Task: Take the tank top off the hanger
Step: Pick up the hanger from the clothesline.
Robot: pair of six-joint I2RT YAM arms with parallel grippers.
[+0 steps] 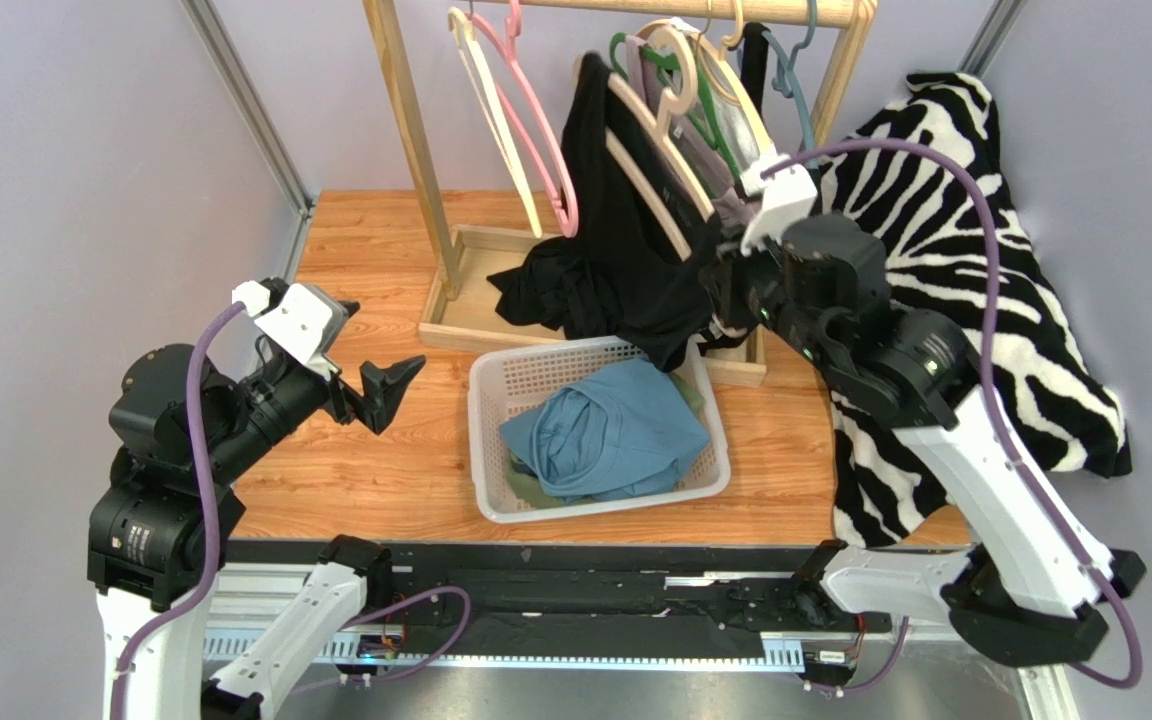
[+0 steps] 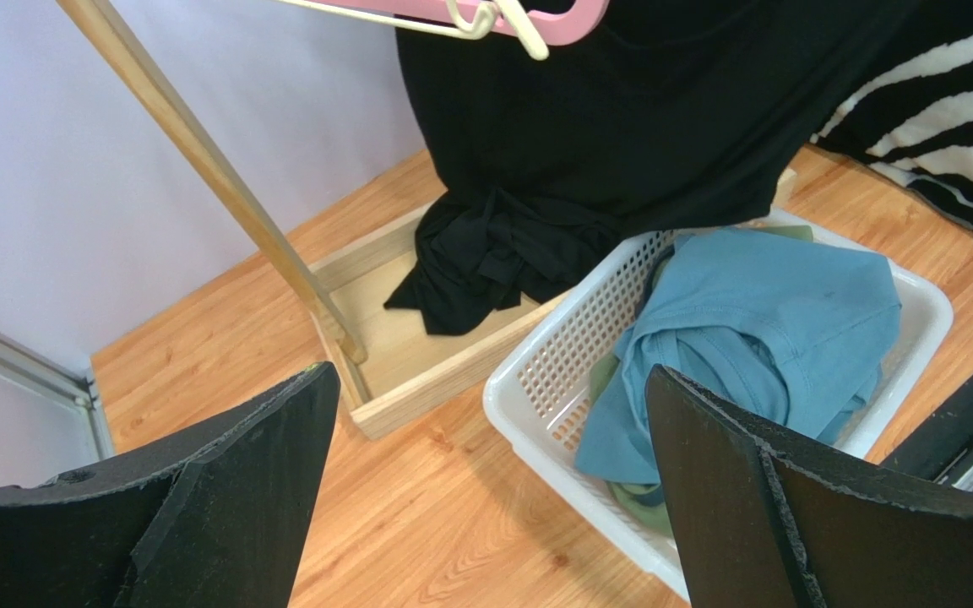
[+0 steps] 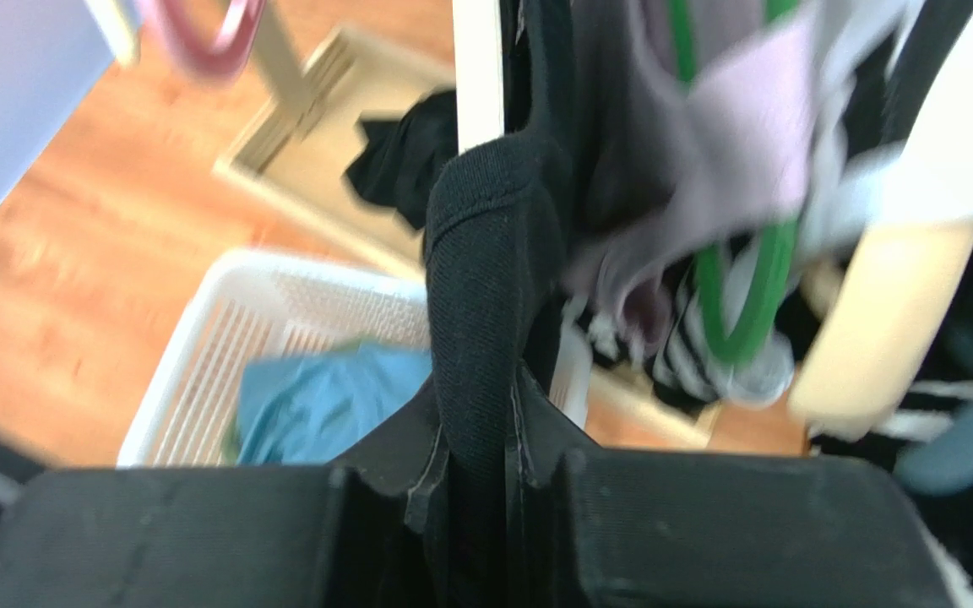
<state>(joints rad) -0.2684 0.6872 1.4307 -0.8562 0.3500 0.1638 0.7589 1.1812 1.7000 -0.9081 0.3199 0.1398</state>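
Observation:
A black tank top (image 1: 620,225) hangs from a cream hanger (image 1: 657,165) on the wooden rack, and its hem is bunched on the rack's base. My right gripper (image 1: 720,293) reaches in from the right and is shut on a fold of the tank top (image 3: 485,253), which runs up out of the right gripper (image 3: 476,405) beside the hanger's pale arm (image 3: 476,63). My left gripper (image 1: 372,393) hovers open over the table, left of the basket. Nothing is held in the left gripper (image 2: 492,380). The tank top (image 2: 606,114) hangs ahead of it.
A white basket (image 1: 492,435) with a blue garment (image 1: 612,428) sits in front of the rack's base tray (image 1: 462,300). Pink and cream hangers (image 1: 537,120) hang empty at the left. More hangers and clothes crowd the right, including a green hanger (image 3: 733,291). A zebra cloth (image 1: 973,225) drapes at the right.

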